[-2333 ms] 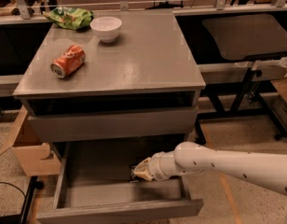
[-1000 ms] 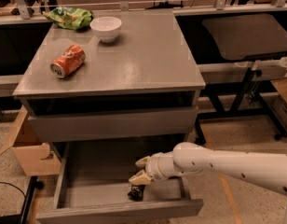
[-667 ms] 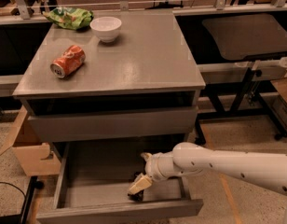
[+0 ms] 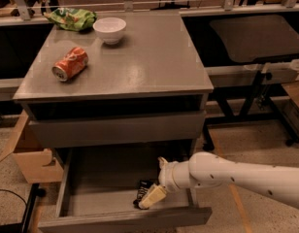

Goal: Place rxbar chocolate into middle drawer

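The small flat black-wrapped rxbar chocolate [image 4: 141, 190] lies on the floor of the wide, shallow grey metal middle drawer [image 4: 115, 221]. The drawer is pulled open below the plain grey upper drawer front [image 4: 115, 128], and the bar sits right of centre and near the front wall. The white arm's gripper [image 4: 153, 183] reaches in from the right and hangs low over the bar. Its two fingers are spread apart, gripping nothing, and the lower finger appears to touch or overlap the bar's right edge. The placing looks essentially done, so the risks lie in the way out. If that lower finger is resting on the wrapper, a sideways pull could drag the bar along the floor or flip it against the front wall. A steep lift could knock the wrist against the upper drawer front, since the gap is shallow. On the grey counter [image 4: 149, 67], well apart from all this, lie an orange soda can [image 4: 70, 63] on its side, a white bowl [image 4: 109, 29] and a green chip bag [image 4: 72, 18]. No print on the bar, the can or the bag can be read.
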`<control>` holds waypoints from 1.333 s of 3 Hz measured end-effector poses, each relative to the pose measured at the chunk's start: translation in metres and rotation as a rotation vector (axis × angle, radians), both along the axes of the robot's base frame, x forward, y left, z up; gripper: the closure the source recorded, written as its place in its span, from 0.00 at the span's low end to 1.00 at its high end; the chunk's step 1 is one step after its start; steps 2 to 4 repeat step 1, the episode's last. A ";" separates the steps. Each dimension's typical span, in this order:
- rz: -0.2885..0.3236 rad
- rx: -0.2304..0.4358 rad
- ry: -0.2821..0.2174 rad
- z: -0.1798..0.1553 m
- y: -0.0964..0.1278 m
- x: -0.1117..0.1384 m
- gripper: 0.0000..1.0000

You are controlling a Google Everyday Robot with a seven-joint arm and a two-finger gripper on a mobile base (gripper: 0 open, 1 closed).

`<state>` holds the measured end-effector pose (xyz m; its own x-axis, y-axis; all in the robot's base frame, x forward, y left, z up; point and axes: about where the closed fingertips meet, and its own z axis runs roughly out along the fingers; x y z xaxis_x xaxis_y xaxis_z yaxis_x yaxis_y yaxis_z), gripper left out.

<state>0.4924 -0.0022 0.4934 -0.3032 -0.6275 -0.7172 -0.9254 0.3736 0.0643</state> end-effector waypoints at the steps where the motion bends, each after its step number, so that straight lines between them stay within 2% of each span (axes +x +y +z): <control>1: -0.073 0.024 -0.009 0.009 -0.036 -0.016 0.00; 4: -0.073 0.024 -0.009 0.009 -0.036 -0.016 0.00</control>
